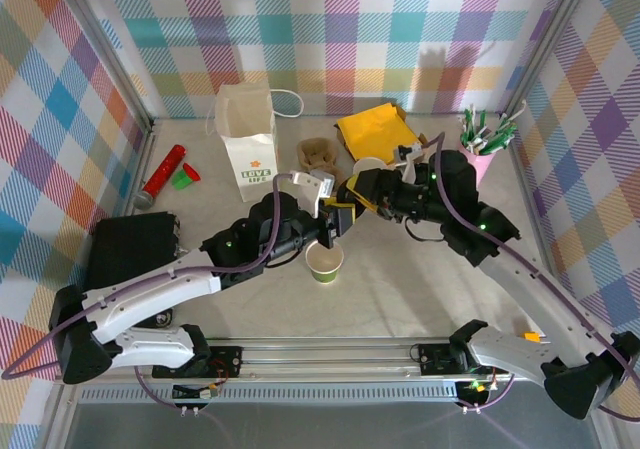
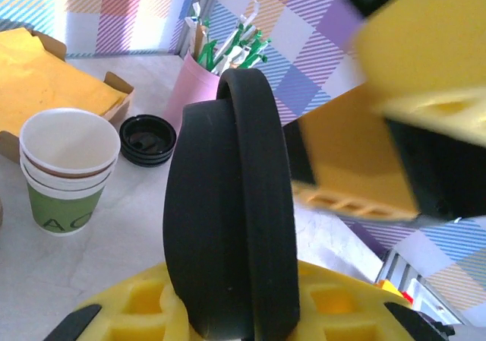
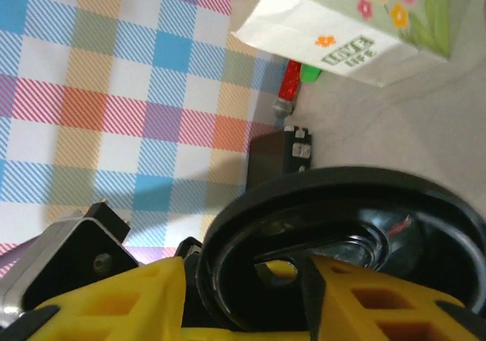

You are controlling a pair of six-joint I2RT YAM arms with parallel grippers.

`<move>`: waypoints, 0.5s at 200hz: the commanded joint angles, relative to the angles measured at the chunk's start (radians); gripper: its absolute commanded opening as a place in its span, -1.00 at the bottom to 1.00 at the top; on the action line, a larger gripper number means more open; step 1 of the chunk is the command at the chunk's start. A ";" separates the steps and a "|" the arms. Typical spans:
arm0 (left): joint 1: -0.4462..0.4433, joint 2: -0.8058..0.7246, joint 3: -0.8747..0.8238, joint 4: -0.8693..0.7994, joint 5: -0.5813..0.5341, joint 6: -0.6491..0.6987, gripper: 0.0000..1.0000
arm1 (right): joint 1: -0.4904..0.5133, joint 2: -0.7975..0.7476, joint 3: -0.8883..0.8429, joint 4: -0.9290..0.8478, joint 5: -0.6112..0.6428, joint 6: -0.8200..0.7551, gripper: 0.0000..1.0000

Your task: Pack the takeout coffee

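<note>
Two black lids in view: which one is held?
The lid standing on edge in the left gripper; the other lid lies flat on the table beside the stacked cups.

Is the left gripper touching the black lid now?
Touching. The left wrist view shows the black lid standing on edge, clamped between the yellow fingers of the left gripper.

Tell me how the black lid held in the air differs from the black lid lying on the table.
The held lid stands on edge, clamped in the left gripper; the loose lid lies flat on the table, untouched beside the stacked cups. Both are round and black.
</note>
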 commanded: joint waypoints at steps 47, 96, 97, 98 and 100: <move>0.145 -0.041 0.071 -0.231 0.265 -0.207 -0.69 | 0.006 -0.200 0.018 -0.048 0.011 -0.536 0.41; 0.230 -0.056 0.071 -0.321 0.418 -0.365 -0.66 | 0.055 -0.218 -0.074 -0.057 0.050 -0.745 0.48; 0.233 -0.055 0.070 -0.321 0.424 -0.369 -0.66 | 0.059 -0.219 -0.076 -0.056 0.055 -0.751 0.48; 0.236 -0.055 0.069 -0.321 0.429 -0.374 -0.67 | 0.062 -0.221 -0.079 -0.056 0.059 -0.756 0.48; 0.241 -0.052 0.069 -0.321 0.439 -0.384 -0.67 | 0.069 -0.223 -0.083 -0.056 0.066 -0.767 0.48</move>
